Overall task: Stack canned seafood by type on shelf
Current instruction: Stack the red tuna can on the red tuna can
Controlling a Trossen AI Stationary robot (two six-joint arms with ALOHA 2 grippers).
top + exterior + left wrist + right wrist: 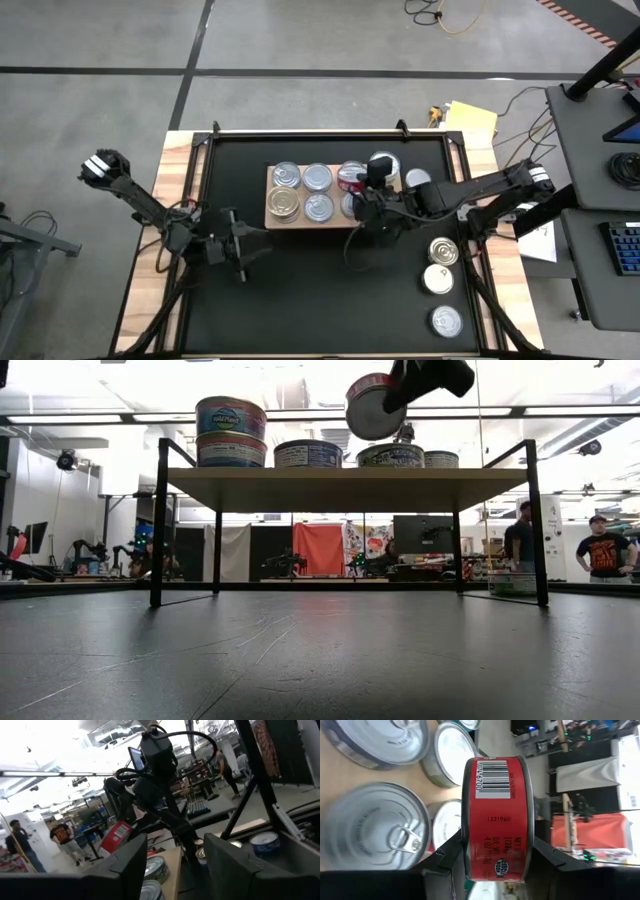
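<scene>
The light-wood shelf point(268, 222) point(340, 488) carries several silver-lidded cans point(302, 192); at its left end one can sits on another point(231, 430). My right gripper point(357, 188) point(495, 862) is over the shelf's right part, shut on a red-labelled can point(495, 815) point(372, 405) that hangs tilted above the shelved cans. My left gripper point(247, 252) point(175, 870) is over the black mat point(300, 300) near the shelf's left front, open with nothing between its fingers. My right gripper pinches the red can between its two fingers, one on each flat end point(462, 845), so the red side wall point(497, 795) faces the wrist camera. The can is turned on edge, tilted and lifted clear above the cans on the shelf.
Three loose cans lie on the mat at the right: point(443, 250), point(437, 279), point(447, 321). Two more cans point(385, 163), point(418, 180) sit by the shelf's right end. The mat's middle and near part is bare. People stand in the room beyond point(604, 550).
</scene>
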